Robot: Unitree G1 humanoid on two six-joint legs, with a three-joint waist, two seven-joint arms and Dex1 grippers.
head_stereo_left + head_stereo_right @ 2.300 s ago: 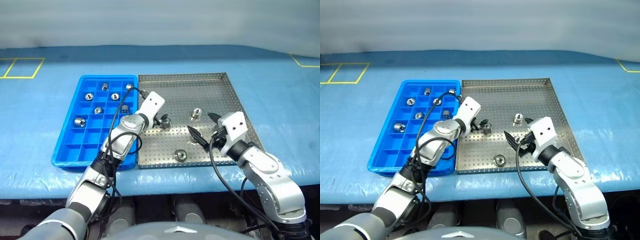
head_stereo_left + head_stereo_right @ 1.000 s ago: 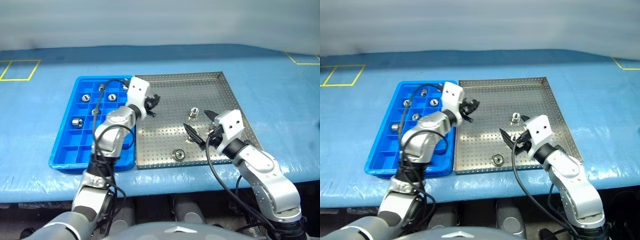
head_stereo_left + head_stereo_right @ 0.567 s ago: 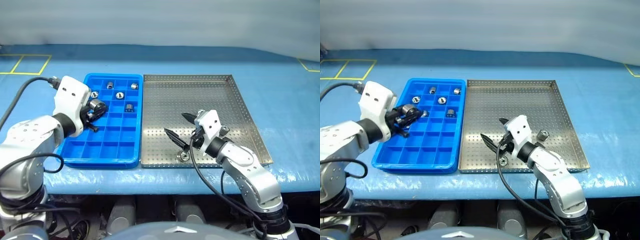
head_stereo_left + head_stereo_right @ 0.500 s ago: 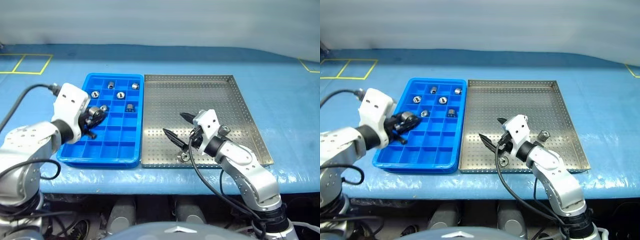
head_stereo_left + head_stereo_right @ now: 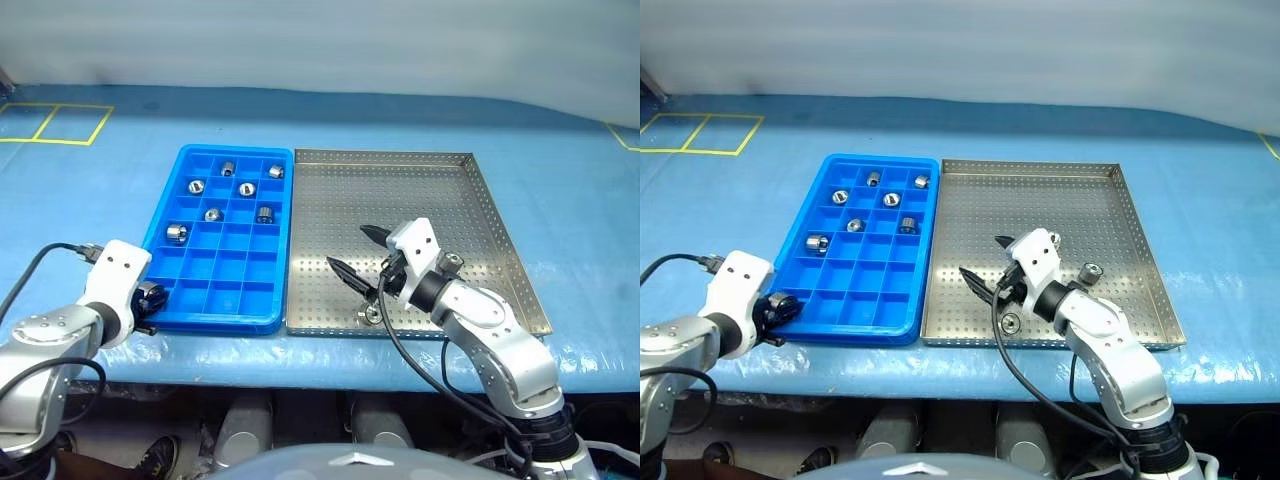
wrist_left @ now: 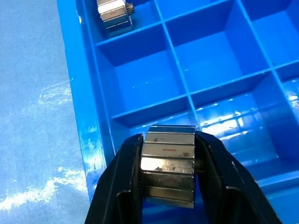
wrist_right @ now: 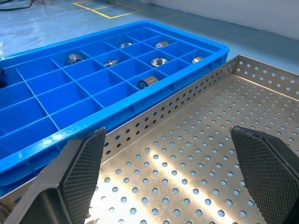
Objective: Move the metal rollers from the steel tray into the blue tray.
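With the left gripper (image 6: 168,186) clamped on a metal roller (image 6: 167,165) just over the blue tray (image 5: 160,225) near-corner rim, next move: nudge forward over an empty compartment and release; right gripper (image 5: 362,250) gapes wide above the steel tray (image 5: 500,240), two rollers just beside it.

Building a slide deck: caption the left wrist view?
Left tool gripping a metal roller above the blue tray near its corner.

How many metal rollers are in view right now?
11: seven in the blue tray compartments, three on the steel tray, one in the left gripper. The right arm may hide others.
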